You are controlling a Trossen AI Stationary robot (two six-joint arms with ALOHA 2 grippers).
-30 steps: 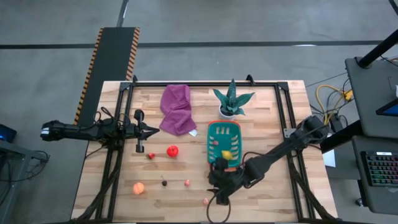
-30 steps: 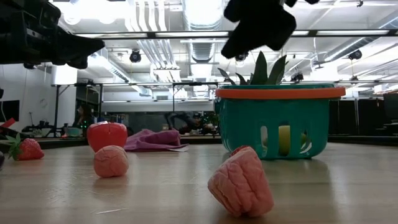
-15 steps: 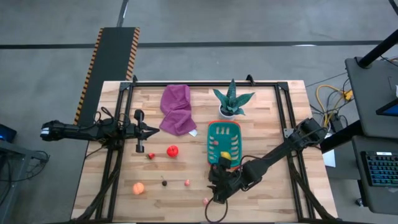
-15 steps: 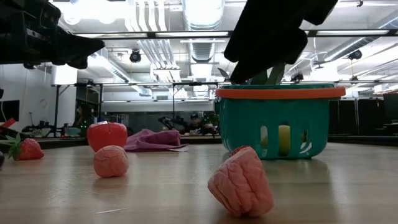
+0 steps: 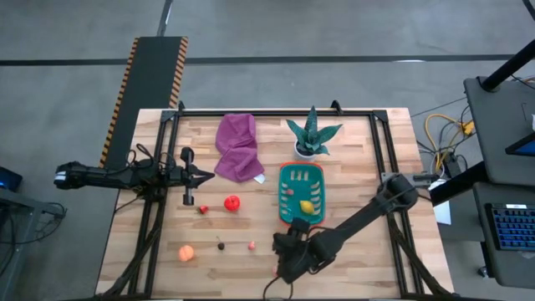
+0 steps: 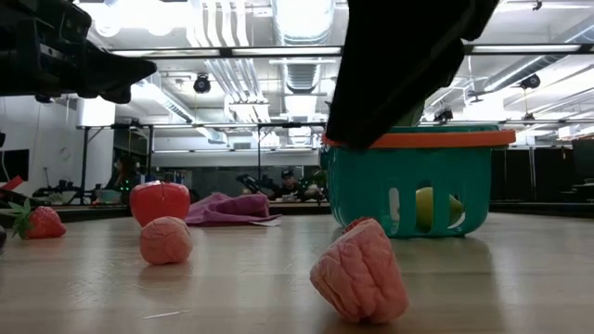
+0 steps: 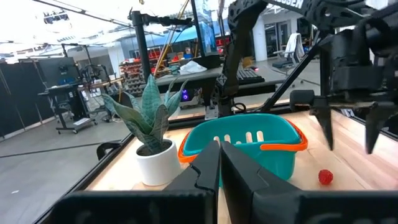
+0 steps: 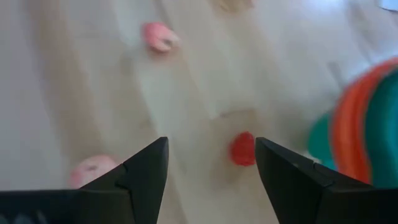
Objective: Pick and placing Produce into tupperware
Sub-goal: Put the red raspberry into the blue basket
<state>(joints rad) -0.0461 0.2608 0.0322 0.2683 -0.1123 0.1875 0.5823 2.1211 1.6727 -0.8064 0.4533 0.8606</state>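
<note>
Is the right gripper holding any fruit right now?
No: in the right wrist view the right gripper has its fingers spread with nothing between them, above the small red fruit lying on the wooden table.

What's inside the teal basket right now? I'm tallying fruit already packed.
In the teal basket, the high view shows a yellow lemon and a small red piece. Its near end is hidden under the right arm, so more may be there.

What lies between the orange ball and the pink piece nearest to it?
A small dark piece lies there, apart from both the orange ball and the pink piece. The high view shows it.
</note>
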